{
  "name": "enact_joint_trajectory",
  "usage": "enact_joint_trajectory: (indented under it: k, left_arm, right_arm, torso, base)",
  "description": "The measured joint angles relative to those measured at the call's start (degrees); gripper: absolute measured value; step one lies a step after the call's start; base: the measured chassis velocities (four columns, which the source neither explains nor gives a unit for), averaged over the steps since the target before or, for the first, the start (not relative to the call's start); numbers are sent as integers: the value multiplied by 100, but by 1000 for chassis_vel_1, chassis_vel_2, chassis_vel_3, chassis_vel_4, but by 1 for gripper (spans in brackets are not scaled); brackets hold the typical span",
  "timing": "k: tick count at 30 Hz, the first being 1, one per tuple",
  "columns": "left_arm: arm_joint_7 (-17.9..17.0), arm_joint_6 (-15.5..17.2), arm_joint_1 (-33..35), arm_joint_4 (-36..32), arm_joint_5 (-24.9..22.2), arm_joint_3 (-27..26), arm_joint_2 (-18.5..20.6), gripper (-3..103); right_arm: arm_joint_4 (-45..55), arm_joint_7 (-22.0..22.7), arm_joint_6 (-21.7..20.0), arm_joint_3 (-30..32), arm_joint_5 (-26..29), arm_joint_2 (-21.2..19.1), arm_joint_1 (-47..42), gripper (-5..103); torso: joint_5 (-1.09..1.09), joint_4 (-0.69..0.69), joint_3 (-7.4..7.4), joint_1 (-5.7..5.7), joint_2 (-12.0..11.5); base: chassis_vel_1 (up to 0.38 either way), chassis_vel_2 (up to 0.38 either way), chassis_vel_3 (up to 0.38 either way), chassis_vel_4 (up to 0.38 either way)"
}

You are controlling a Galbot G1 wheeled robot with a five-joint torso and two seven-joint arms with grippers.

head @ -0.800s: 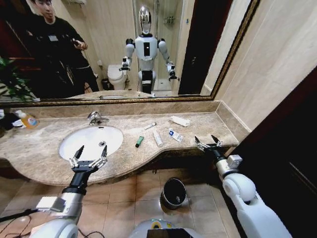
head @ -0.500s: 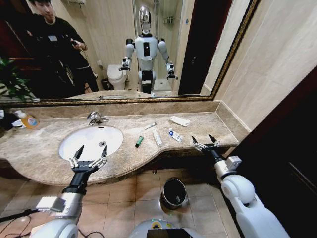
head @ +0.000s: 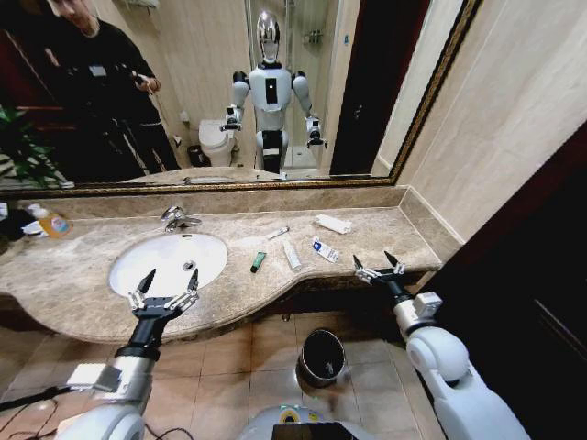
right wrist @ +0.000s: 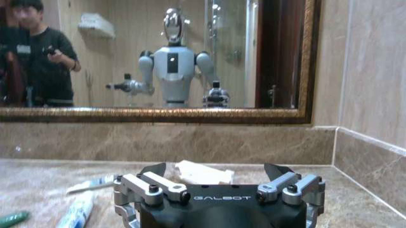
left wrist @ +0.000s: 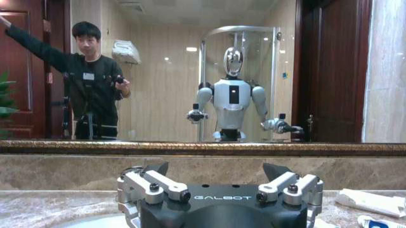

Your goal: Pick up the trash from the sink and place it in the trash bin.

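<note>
You are facing a beige marble counter under a wide mirror, with the sink (head: 170, 259) sunk into it and the trash bin (head: 322, 356) on the floor tiles below the counter edge.

Your left gripper (head: 164, 295) hangs spread wide and empty just in front of the basin; the right gripper (head: 378, 268) is just as wide open, holding nothing, at the counter's front edge.

The trash lies on the marble beyond and to the left of the right jaws:
- flat white box (head: 334, 224)
- white-and-blue sachet (head: 324, 249), nearest the jaws
- white tube (head: 292, 256)
- dark-green tube (head: 259, 262)

All look light. The tubes will likely be soft and roll, so pinch them across mid-body; the sachet lies flat and may slip.
</note>
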Motion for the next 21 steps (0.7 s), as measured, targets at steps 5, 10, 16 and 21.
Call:
enact_joint_trajectory:
  k: [5,10,16,21]
  left_arm:
    - [0,0,0,0,0,0,0,100]
    - [0,0,0,0,0,0,0,100]
    - [0,0,0,0,0,0,0,100]
    - [0,0,0,0,0,0,0,100]
  right_arm:
    - [223,-47,-135,-106,41,127,-113,100]
    - [249,-260,-266,-307,-105,283,-103,100]
    - [177,-290,-503,-722,22,117,-6,100]
    - [-414,-439,-329,-1199,42,-185,565,100]
  torso:
    - [-1,-1,0,-1,0]
    - [0,0,0,0,0]
    - [-1,-1,0,-1,0]
    - [0,0,0,-1,0]
  base:
    - [0,0,0,0]
    - [0,0,0,0]
    - [0,0,0,0]
    - [0,0,0,0]
